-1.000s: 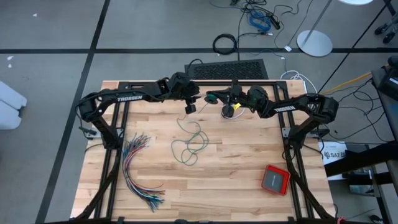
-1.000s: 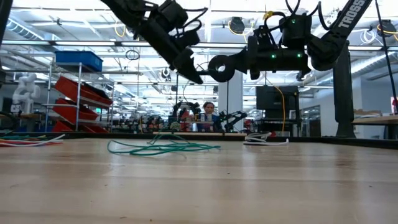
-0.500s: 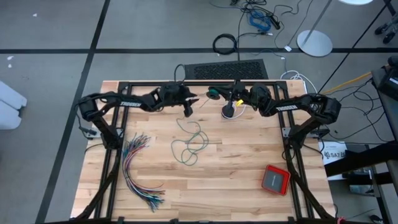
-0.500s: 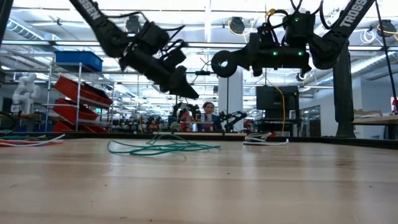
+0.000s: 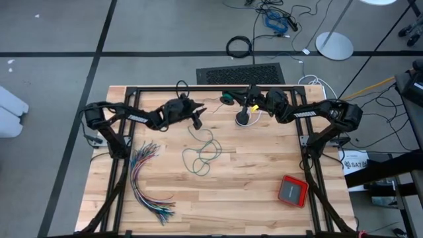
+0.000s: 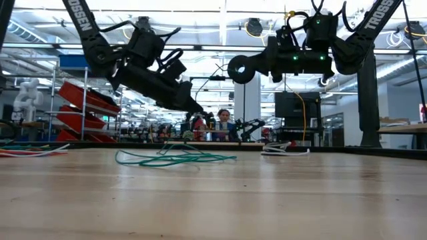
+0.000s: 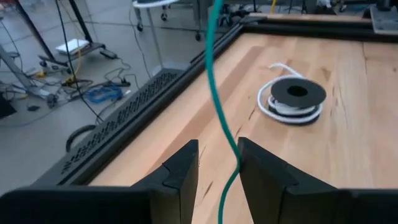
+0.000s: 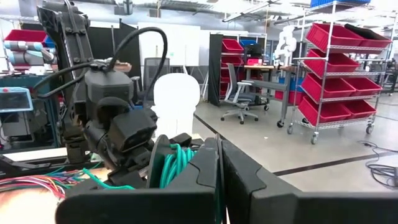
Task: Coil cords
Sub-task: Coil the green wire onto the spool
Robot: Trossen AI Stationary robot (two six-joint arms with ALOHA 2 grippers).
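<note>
The teal-green cord (image 5: 203, 151) lies in loose loops near the centre of the wooden table (image 5: 251, 192) in the overhead picture, with one strand rising toward the upper middle of the frame, where both arms meet. In the low picture the same loops sprawl flat on the table, left of centre.

The left gripper (image 5: 196, 119), upper middle of the overhead frame, hangs above the table. Its own wrist picture shows the two dark fingers (image 7: 180, 174) parted with the green strand running between them; whether they pinch the cord or merely guide it cannot be told.

The right gripper (image 5: 226, 100), just right of it in the same frame, is clenched. Its wrist picture shows several green turns already wound on a dark spool (image 8: 160, 163) at the fingertips, so it appears to hold the coil being built.

A second, white cord on a black spool sits already coiled on the table, upper right of the left wrist picture. A fan of many-coloured wires (image 5: 147, 178) lies at the lower left of the overhead frame, and a red case (image 5: 292, 190) at the lower right.

To do this step well, the left arm should likely feed the strand with light, even tension, keeping it centred between its fingers, so each new turn lies beside the others without snagging the loose loops below.
</note>
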